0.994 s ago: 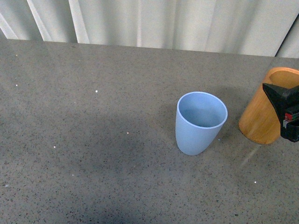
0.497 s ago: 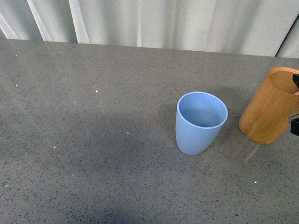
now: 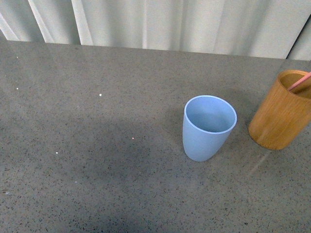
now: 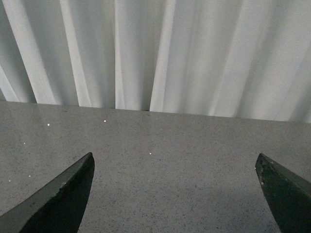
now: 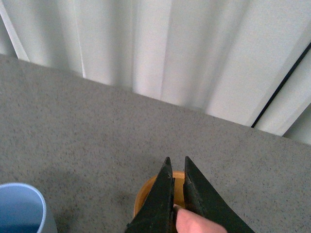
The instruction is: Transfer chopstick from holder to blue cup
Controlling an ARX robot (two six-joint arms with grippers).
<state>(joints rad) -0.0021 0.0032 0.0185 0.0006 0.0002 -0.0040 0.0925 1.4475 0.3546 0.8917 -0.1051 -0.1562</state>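
Observation:
The light blue cup (image 3: 209, 127) stands upright and empty on the grey table, right of centre. The orange-brown wooden holder (image 3: 282, 111) stands to its right at the frame edge. A pink-red chopstick (image 3: 300, 82) slants up out of the holder's mouth and off the right edge. My right gripper (image 5: 176, 162) is out of the front view; in the right wrist view it hovers over the holder (image 5: 146, 194), shut on the chopstick's blurred pink end (image 5: 197, 222). The cup's rim (image 5: 22, 206) shows there too. My left gripper (image 4: 175, 162) is open over bare table.
A white pleated curtain (image 3: 170, 24) runs along the table's far edge. The grey speckled tabletop (image 3: 97, 145) stretches left of the cup. A dark vertical line (image 5: 282, 85) shows in the curtain in the right wrist view.
My right gripper, in front of the holder a second ago, has left the front view to the right. The chopstick now shows slanting out of the holder's mouth.

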